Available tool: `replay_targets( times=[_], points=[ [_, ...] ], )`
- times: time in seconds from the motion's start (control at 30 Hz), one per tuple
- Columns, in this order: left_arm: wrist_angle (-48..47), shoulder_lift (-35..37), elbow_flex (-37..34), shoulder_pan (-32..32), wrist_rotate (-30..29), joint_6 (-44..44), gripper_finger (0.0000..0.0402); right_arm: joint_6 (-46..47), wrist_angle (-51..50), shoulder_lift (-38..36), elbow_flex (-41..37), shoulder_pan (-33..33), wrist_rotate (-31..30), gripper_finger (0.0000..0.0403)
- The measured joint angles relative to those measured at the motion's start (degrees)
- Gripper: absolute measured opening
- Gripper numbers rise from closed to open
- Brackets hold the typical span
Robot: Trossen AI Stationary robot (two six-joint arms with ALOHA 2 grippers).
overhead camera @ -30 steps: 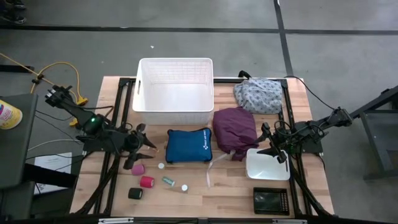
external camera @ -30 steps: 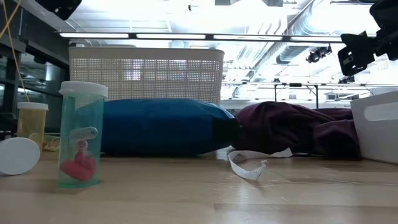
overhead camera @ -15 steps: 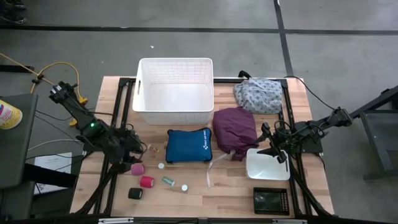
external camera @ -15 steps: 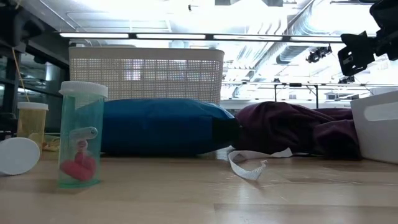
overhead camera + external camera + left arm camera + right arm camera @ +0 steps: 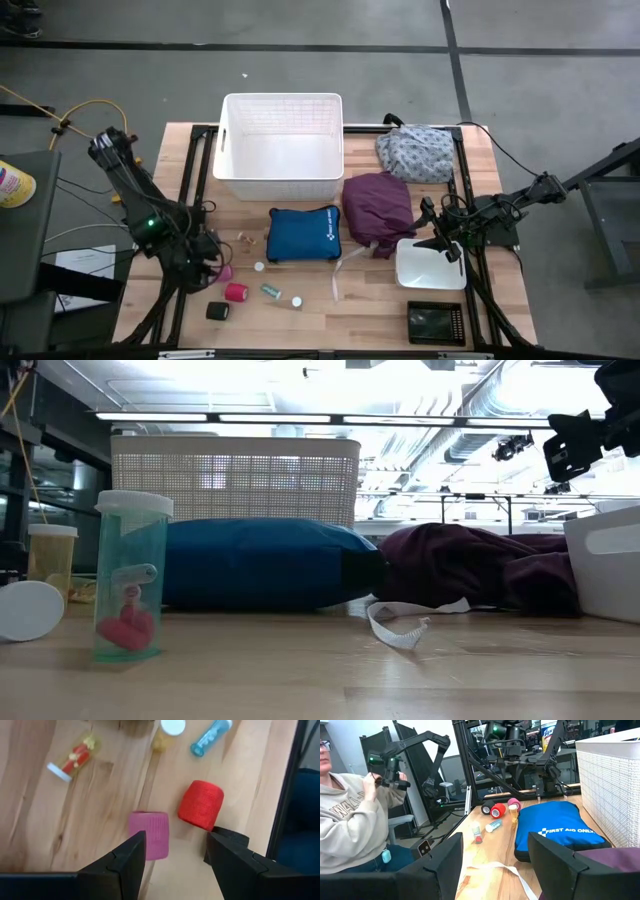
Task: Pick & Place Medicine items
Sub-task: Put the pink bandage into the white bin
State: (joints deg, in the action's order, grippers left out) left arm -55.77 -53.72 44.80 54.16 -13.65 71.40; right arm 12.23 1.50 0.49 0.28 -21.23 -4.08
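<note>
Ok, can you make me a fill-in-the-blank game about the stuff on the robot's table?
1. The left gripper is open right above the ____ bandage roll.
2. Next to that roll lies a ____ bandage roll.
3. The zip pouch in front of the white basket is ____.
4. The right gripper is open near the purple cloth bundle, holding ____.

Missing words: pink; red; blue; nothing

Pink roll (image 5: 149, 834), red roll (image 5: 201, 805) and black roll (image 5: 217, 311) are lying on pale wood table (image 5: 370, 310), near a blue pouch (image 5: 303, 234) lettered in white; a white basket (image 5: 281, 146), purple bundle (image 5: 379, 203) and floral bundle (image 5: 416, 152) are sitting farther off.
</note>
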Motion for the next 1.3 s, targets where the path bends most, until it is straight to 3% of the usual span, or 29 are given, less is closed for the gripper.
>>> replay_targets(
  times=[0.8, 1.3],
  points=[
    [-0.37, -12.3, 0.07, -0.03, 2.44, 5.15, 0.0201, 0.02, 0.0, 0.0, 0.0, 0.01, 0.0, 0.021],
    [3.94, -16.62, 0.07, 1.7, 2.78, -2.66, 0.0201, 0.0, 0.0, 0.0, 0.02, 0.02, 0.0, 0.021]
  ],
)
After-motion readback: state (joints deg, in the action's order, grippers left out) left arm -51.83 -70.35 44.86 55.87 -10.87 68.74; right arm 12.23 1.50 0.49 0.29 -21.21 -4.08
